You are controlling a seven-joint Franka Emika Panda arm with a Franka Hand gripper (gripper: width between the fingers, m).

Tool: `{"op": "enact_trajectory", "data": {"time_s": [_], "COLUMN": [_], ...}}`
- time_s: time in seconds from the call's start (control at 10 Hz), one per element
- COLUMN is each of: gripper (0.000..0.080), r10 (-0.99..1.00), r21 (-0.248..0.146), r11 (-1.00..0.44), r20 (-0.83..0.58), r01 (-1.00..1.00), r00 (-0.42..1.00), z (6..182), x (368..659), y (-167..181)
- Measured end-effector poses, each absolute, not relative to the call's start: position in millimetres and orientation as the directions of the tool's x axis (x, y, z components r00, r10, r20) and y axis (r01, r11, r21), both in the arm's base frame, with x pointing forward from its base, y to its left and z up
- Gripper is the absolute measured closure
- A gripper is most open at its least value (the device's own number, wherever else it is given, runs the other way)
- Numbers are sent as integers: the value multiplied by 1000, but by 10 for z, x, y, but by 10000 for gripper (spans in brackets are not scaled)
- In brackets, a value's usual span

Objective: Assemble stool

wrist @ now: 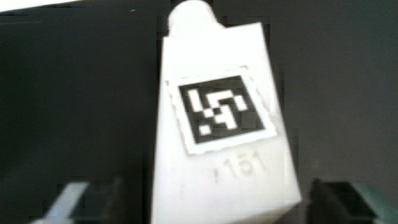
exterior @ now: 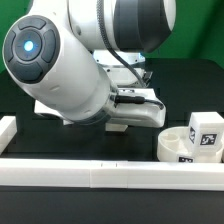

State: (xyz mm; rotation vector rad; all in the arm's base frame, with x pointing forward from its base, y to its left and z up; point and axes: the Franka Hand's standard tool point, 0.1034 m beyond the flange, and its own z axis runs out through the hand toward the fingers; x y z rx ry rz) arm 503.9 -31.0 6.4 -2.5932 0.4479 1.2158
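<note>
Exterior, seat (exterior: 188, 142): on tabletop (exterior: 195, 90), 4 o'clock of the arm (exterior: 70, 70); pincer hidden behind arm.
Wrist, leg (wrist: 217, 120): between pincer (wrist: 205, 200) fingers (wrist: 75, 200), long axis running straight out from them.
Pincer state: closing, not yet clamped on the leg.

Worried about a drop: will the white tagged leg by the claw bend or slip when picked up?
Probably stiff: the leg looks like thick moulded plastic. Its smooth faces may slip somewhat. Flat sides suggest it won't roll.
</note>
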Motion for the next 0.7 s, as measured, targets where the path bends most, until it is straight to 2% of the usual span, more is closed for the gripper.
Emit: {"op": "enact_trajectory", "data": {"time_s": [0.1, 0.2, 0.7], "gripper": [411, 476, 476], "r10": [-172, -171, -172], "r21": [-88, -88, -89], "r11": [-924, -924, -924], "r20": [-774, -774, -772], "r01": [-372, -371, -371], "r00": [609, 610, 613], "z": [62, 62, 63], "x": [5046, 5047, 5045], "y": [-306, -300, -308]}}
